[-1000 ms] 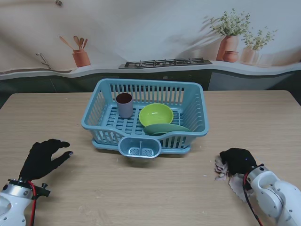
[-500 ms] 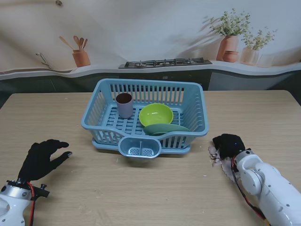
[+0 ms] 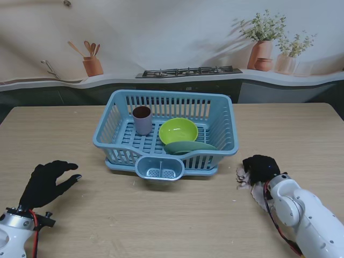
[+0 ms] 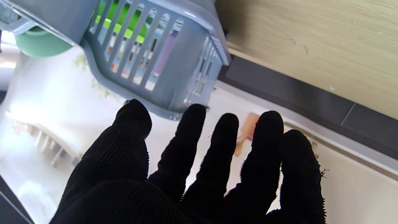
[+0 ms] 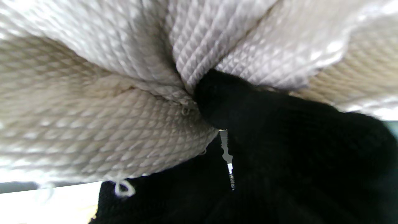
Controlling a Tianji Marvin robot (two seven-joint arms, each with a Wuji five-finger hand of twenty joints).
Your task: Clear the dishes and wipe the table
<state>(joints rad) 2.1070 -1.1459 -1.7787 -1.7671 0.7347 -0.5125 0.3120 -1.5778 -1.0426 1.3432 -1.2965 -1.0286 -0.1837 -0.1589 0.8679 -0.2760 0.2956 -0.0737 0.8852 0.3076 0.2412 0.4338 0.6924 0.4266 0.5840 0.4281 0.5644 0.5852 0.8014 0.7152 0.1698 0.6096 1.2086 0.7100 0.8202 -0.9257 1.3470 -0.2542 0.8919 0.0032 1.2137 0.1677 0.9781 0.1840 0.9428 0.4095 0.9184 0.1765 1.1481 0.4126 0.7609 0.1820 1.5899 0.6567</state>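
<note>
A light blue dish rack [image 3: 115,114] stands mid-table, holding a mauve cup [image 3: 142,120], a lime bowl [image 3: 178,130] and a green plate [image 3: 190,147]. My right hand [image 3: 261,167], gloved in black, presses a crumpled white cloth [image 3: 243,178] onto the table just right of the rack's near corner. The right wrist view is filled by the cloth [image 5: 108,102] bunched in my fingers [image 5: 279,140]. My left hand [image 3: 47,180] hovers open at the near left, fingers spread and holding nothing. In the left wrist view, the fingers [image 4: 199,149] point toward the rack [image 4: 174,46].
The wooden table's right edge [image 3: 336,115] lies beyond the right hand. Behind the table runs a printed kitchen backdrop with a stove and potted plants [image 3: 263,40]. A cutlery holder [image 3: 159,168] juts from the rack's near side.
My right hand has slid the cloth away from me and slightly left, toward the rack's near right corner. The left hand has drifted a little nearer to me.
</note>
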